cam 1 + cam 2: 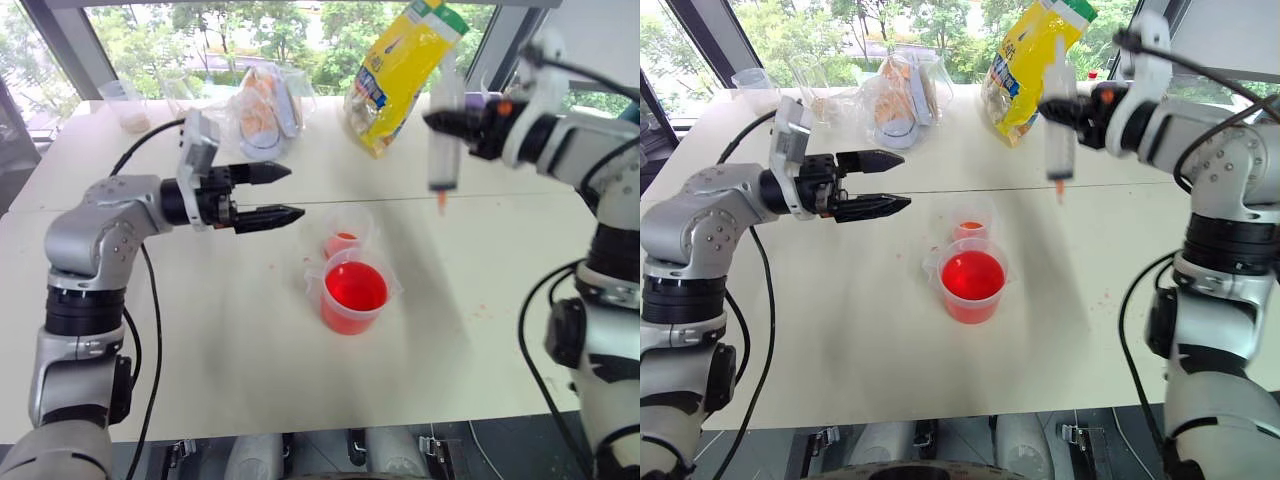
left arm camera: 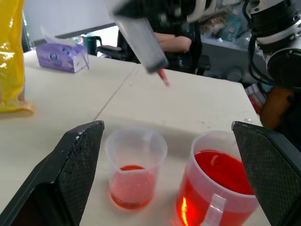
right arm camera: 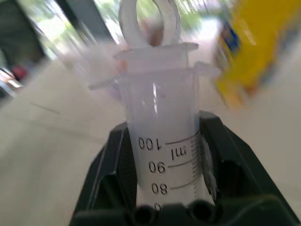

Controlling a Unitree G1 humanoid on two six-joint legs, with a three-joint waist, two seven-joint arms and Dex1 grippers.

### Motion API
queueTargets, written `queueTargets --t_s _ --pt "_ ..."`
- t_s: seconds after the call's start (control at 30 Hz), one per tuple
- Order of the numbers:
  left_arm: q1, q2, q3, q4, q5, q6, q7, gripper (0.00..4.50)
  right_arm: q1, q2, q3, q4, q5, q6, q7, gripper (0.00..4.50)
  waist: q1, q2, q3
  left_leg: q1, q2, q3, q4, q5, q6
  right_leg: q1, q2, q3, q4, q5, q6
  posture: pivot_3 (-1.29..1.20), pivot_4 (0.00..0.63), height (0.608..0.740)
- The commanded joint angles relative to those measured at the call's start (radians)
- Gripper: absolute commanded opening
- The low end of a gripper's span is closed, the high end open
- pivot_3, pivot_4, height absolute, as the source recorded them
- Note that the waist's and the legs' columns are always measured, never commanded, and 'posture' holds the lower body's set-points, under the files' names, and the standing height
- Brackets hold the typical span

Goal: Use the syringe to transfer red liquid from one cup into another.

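right end effector (image 1: 1072, 108) clamps syringe (image 1: 1059, 140) upright.

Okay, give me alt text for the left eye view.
The right gripper holds the syringe upright above the white table, tip down. The open left gripper hovers beside the red-filled beaker and small cup.

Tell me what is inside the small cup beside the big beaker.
The small cup holds a shallow layer of red liquid at its bottom; the rest is empty. The beaker beside it is far fuller. Nothing covers the cup's inside.
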Motion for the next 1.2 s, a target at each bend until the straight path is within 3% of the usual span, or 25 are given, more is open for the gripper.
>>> queueTargets --t_s 0.03,0.37,0.57,0.83,1.03,1.2 --pt "0.012 0.018 0.000 -0.059 -0.012 -0.010 0.008 4.47 0.041 -0.033 0.028 -0.003 -0.010 0.106 0.010 1.40 -0.002 0.000 0.000 0.000 0.000 0.000 0.000 0.000 0.000 0.000 0.000 0.000 0.000 0.000 0.000 0.00 0.150 0.740" --pt "0.055 0.026 -0.013 -0.119 -0.033 0.020 0.038 4.47 0.193 0.015 0.092 0.160 -0.132 0.035 0.004 1.40 -0.002 0.000 0.000 0.000 0.001 0.000 0.000 0.000 0.000 0.000 0.002 0.000 0.000 0.000 0.000 0.00 0.150 0.740" --pt "0.093 0.038 -0.008 -0.175 -0.060 0.052 0.065 4.50 0.197 0.034 0.093 0.178 -0.150 0.016 0.030 4.40 -0.002 0.000 0.000 0.000 0.001 0.000 0.000 0.000 0.000 0.000 0.003 0.000 0.001 0.000 0.000 0.00 0.150 0.740" --pt "0.115 0.074 0.014 -0.215 -0.109 0.094 0.081 4.50 0.227 -0.104 0.096 -0.071 -0.080 -0.001 0.190 4.46 -0.001 0.000 0.000 0.000 0.001 0.000 0.000 0.000 0.000 -0.001 0.003 0.000 0.000 0.000 0.001 0.00 0.150 0.740" --pt "0.157 0.142 0.040 -0.243 -0.139 0.107 0.077 4.50 0.337 -0.300 -0.056 -0.377 0.103 -0.053 0.443 4.46 0.000 0.000 0.001 0.000 0.001 -0.001 0.000 0.000 0.000 -0.001 0.003 0.000 0.000 0.000 0.001 0.00 0.150 0.740" --pt "0.175 0.182 0.060 -0.247 -0.157 0.110 0.077 4.50 0.463 -0.395 -0.206 -0.515 0.224 -0.044 0.545 4.46 0.002 0.000 0.001 0.001 0.001 0.000 0.000 0.000 0.000 0.000 0.003 0.000 -0.001 0.000 0.001 0.00 0.150 0.740"
